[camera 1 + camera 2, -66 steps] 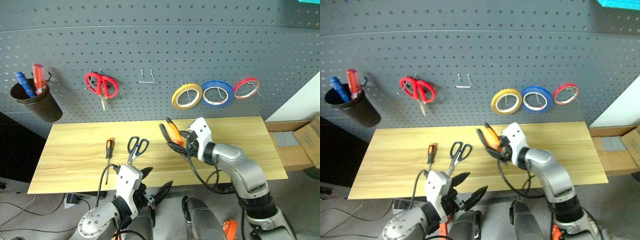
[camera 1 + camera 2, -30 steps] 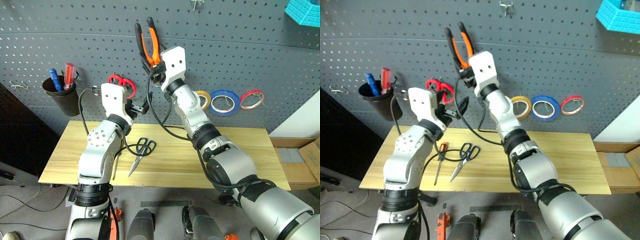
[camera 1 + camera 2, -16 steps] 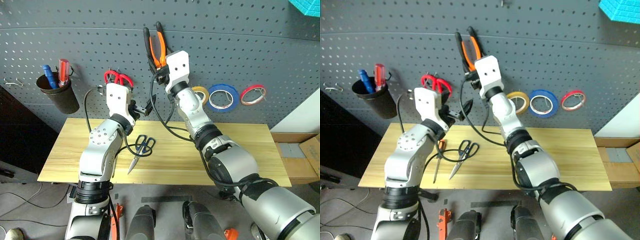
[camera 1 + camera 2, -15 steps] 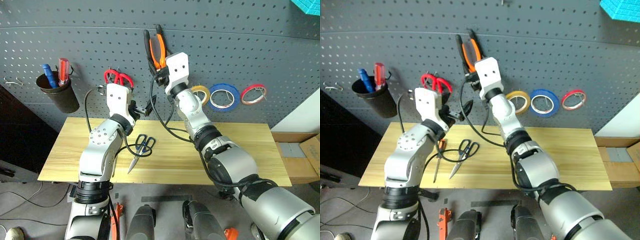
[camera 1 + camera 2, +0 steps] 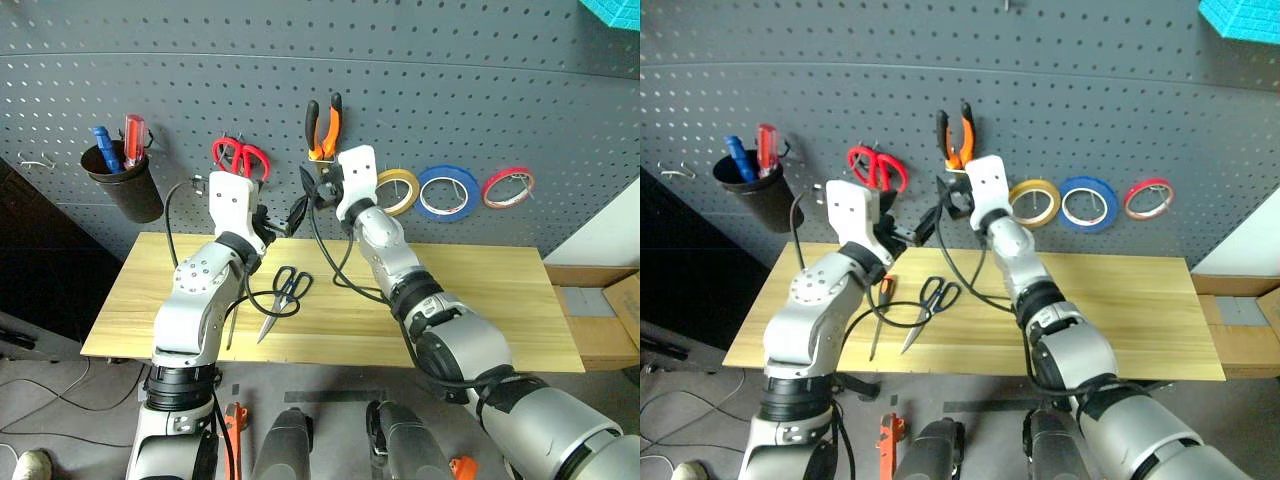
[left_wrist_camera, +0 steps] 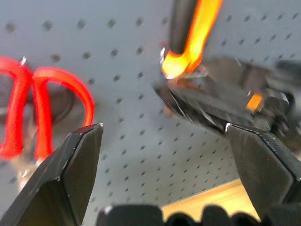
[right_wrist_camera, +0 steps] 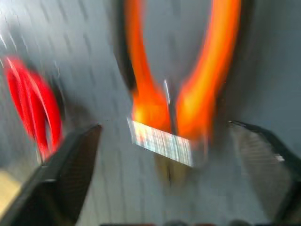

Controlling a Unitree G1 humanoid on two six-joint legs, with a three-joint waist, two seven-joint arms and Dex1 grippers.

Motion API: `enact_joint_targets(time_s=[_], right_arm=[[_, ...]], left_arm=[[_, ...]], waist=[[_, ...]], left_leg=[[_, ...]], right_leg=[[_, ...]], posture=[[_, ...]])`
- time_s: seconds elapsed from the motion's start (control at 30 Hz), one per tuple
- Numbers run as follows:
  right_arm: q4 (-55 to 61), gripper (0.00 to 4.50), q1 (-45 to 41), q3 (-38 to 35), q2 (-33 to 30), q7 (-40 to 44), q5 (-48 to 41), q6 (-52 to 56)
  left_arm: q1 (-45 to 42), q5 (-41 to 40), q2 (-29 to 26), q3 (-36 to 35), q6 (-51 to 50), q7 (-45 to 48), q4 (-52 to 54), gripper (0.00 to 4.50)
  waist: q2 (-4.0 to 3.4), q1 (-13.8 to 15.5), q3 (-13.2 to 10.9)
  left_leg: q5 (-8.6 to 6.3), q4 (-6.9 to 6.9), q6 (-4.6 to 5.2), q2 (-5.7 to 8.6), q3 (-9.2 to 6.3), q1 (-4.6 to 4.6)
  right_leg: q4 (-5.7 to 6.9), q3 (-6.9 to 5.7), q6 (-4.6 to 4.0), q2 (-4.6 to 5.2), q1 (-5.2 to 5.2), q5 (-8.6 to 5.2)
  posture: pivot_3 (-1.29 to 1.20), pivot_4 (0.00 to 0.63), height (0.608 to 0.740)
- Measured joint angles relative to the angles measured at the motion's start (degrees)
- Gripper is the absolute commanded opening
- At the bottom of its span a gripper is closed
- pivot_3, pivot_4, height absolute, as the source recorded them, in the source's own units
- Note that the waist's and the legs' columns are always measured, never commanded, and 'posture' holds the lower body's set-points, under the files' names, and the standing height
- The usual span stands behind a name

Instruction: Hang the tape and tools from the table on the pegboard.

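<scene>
Orange-and-black pliers (image 5: 322,128) hang handles-up on a hook of the dark grey pegboard (image 5: 470,90). Just below them, my right gripper (image 5: 318,190) is open; in the right wrist view its fingers (image 7: 70,174) stand wide on either side of the pliers (image 7: 178,94) without touching them. My left gripper (image 5: 283,218) is open and empty beside it, facing the board. The yellow tape (image 5: 397,190) hangs on the board to the right of the pliers. Dark-handled scissors (image 5: 285,288) and the small orange-and-black screwdriver (image 5: 880,300) lie on the wooden table (image 5: 480,300) under my left arm.
Red scissors (image 5: 240,157) hang left of the pliers. A black cup (image 5: 125,185) with a red and a blue screwdriver hangs further left. Blue tape (image 5: 448,192) and red tape (image 5: 507,184) hang on the right. A cardboard box (image 5: 625,300) sits past the table's right end.
My right gripper, shut on the raised pliers before, has come down along the board and opened, leaving the pliers on the hook. The left arm has stayed in place.
</scene>
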State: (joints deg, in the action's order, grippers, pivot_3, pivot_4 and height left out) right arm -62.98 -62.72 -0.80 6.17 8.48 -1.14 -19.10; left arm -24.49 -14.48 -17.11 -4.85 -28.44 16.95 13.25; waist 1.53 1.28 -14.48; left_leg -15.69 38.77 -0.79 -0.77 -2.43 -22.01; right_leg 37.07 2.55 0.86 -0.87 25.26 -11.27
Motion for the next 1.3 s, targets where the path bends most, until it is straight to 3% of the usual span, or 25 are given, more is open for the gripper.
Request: enact_joint_targets(time_s=[0.17, 0.37, 0.57, 0.8, 1.13, 1.3], right_arm=[[16.11, 4.48, 8.64, 2.07, -4.29, 5.68, -0.16, 3.86], [52.23, 4.48, 26.74, 6.93, -12.31, 17.32, -4.61, 20.59], [74.01, 4.48, 38.17, 13.86, -19.85, 28.85, -12.33, 34.73], [76.63, 4.48, 50.30, 20.26, -30.46, 41.15, -13.32, 34.70], [71.61, 4.48, 54.57, 24.57, -29.46, 42.31, -8.88, 29.94], [71.50, 4.50, 52.73, 24.42, -27.44, 40.56, -7.87, 29.94]], left_arm=[[5.17, -0.51, -0.05, -0.33, -1.19, -0.37, 3.44, 4.50], [16.93, -0.74, 0.35, -1.20, -2.67, -2.33, 10.06, 4.50], [26.06, 1.56, 3.43, 0.74, -2.81, -5.94, 11.40, 4.50], [25.23, 5.88, 3.73, 2.33, -7.49, -9.89, 0.33, 4.50], [17.54, 6.83, -1.70, 4.56, -8.93, -2.04, -15.64, 4.50], [14.39, 7.02, -4.20, 4.58, -9.18, 1.02, -19.52, 3.29]], waist=[[-0.04, 0.02, -0.06], [-0.04, -0.12, -0.05], [-0.03, -0.96, -0.06], [0.05, -1.39, -0.50], [0.13, -1.81, -1.41], [0.10, -1.89, -1.66]], left_leg=[[0.01, -0.12, -0.01, -0.06, -0.31, -0.17], [0.03, -0.72, -0.15, 0.06, -0.52, -0.38], [0.04, -0.78, -0.17, 0.06, -0.62, -0.40], [0.08, -0.68, -0.15, 0.12, -0.36, -0.04], [0.04, -0.83, -0.23, 0.04, -0.35, -0.04], [0.05, -0.82, -0.26, 0.00, -0.36, -0.02]], right_leg=[[-0.09, -0.12, 0.03, 0.10, 0.05, 0.06], [-0.17, -0.11, -0.13, 0.54, 0.41, 0.09], [-0.17, -0.17, 0.06, 0.53, 0.40, -0.36], [-0.16, -0.31, -0.09, 0.35, 0.10, -0.60], [-0.13, -0.28, 0.08, 0.11, 0.21, -0.52], [-0.11, -0.26, 0.10, 0.15, 0.20, -0.51]], posture=[[0.13, 0.237, 0.740], [0.10, 0.233, 0.740], [0.08, 0.247, 0.740], [0.06, 0.273, 0.740], [0.03, 0.298, 0.740], [0.02, 0.294, 0.740]])
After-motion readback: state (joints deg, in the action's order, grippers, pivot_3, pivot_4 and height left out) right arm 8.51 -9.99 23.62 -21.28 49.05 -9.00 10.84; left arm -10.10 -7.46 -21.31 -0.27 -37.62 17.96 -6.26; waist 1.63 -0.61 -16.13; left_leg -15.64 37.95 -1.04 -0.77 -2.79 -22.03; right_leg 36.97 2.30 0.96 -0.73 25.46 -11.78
